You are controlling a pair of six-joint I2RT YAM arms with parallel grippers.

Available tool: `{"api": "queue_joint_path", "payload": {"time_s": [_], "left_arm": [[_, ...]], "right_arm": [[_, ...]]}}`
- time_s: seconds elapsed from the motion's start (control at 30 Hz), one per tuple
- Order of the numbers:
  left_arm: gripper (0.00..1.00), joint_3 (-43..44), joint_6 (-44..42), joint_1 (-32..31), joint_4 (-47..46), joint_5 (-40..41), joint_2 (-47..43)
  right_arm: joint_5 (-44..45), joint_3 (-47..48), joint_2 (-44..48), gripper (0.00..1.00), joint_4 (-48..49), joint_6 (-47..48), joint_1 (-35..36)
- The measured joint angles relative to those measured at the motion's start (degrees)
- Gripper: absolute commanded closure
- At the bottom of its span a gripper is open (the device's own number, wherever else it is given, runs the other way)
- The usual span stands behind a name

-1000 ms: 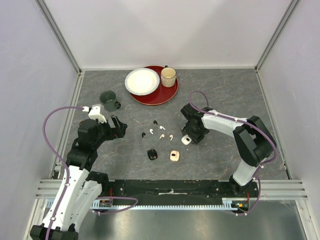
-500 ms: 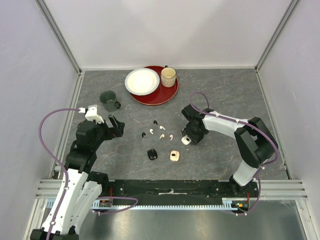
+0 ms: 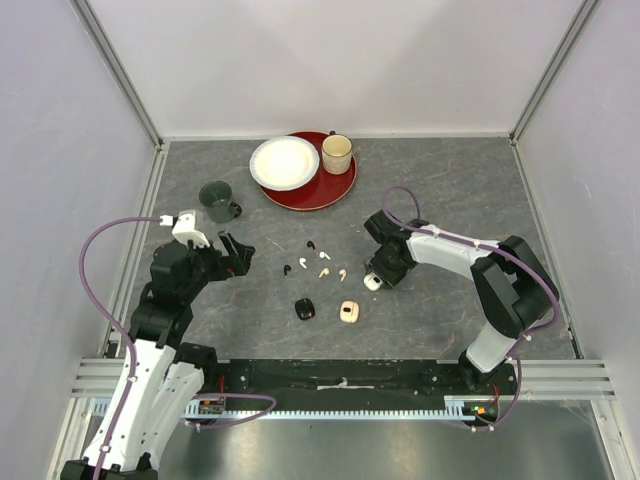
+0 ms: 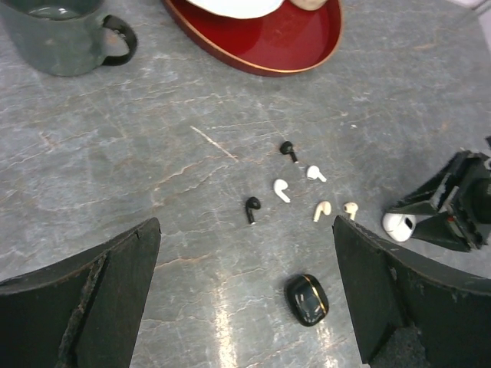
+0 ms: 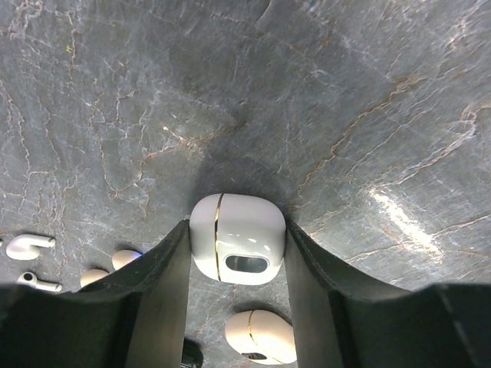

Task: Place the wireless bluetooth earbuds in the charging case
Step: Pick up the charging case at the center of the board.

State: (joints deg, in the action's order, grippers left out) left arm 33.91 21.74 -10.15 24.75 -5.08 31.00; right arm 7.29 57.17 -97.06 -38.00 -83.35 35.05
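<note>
the mug (image 4: 57, 34) and red tray (image 4: 261, 42) are cut off by the left wrist view's top edge, and from above the right gripper (image 3: 377, 276) hides only the edge of the white case (image 3: 372, 283).

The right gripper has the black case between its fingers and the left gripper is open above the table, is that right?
No: the right gripper has the white case between its fingers, not the black one, as the right wrist view shows. The black case lies free on the table. The left gripper is open above the table.

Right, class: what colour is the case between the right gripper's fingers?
The case is white with a thin gold line; the right wrist view shows it best.
</note>
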Motion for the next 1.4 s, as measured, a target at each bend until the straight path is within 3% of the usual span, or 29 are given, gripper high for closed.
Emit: {"api": "queue_joint_path", "payload": {"time_s": [0.07, 0.1, 0.13, 0.4, 0.67, 0.97, 1.4], "left_arm": [[0.0, 0.0, 0.3, 0.0, -0.6, -2.1, -0.4], [0.0, 0.0, 0.3, 0.0, -1.1, -3.5, -0.6], [0.0, 0.0, 0.3, 0.0, -1.7, -5.4, -0.8], [0.0, -1.9, 3.9, 0.0, -8.0, -15.4, -1.0], [0.0, -4.3, 7.0, -4.0, -15.2, -19.1, -0.3], [0.06, 2.0, 6.9, -26.2, -20.8, -6.4, 10.1], [0.06, 5.9, 5.8, -43.6, -33.1, 9.8, 24.4]], "right_arm": [[-0.2, -0.3, 0.2, 0.87, 0.3, 0.2, 0.0], [-0.4, -0.5, 0.4, 0.98, 0.8, 0.2, 0.0], [-0.9, -0.8, 0.6, 1.0, 1.5, 0.7, 0.0], [-4.3, -7.9, 7.1, 1.0, 11.6, 3.5, 0.3], [-5.0, -12.2, 23.5, 1.0, 22.6, 0.3, 0.3], [-4.5, -15.3, 35.4, 1.0, 32.3, -6.1, 0.3], [-4.9, -16.9, 40.3, 1.0, 34.5, -12.6, 0.4]]}}
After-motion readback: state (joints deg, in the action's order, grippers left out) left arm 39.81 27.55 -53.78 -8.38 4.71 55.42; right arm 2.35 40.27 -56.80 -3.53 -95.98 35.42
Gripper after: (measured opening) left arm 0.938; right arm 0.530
